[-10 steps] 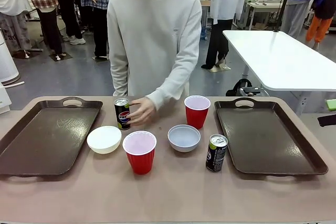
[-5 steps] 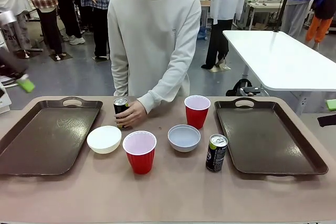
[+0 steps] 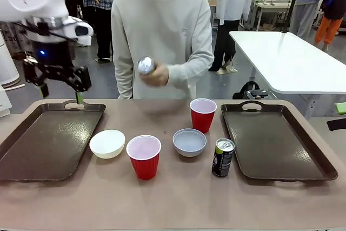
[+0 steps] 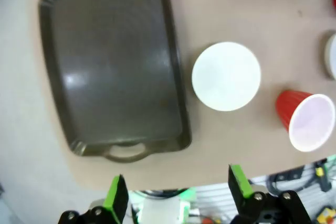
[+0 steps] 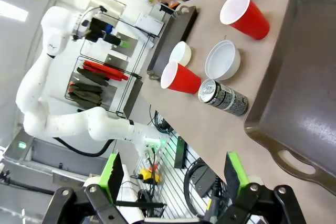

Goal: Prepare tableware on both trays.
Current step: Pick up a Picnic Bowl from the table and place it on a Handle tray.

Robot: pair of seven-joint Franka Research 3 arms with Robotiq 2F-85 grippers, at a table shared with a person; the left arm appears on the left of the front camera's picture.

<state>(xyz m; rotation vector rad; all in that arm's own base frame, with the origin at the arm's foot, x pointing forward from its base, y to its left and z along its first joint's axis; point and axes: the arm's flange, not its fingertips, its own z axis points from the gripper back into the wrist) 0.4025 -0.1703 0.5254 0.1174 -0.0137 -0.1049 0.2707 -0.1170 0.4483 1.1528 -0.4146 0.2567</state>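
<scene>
The left hand (image 3: pixel 61 91) hangs wide open high above the near end of the left tray (image 3: pixel 32 155), while the cream-white bowl (image 3: pixel 107 143), just right of that tray on the surface (image 3: pixel 178 198), looks light, stiff and slick, best pinched across its rim.

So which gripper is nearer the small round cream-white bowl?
Left. The left gripper hangs over the dark brown rectangular tray beside the bowl; the right gripper sits beyond the other tray.
</scene>
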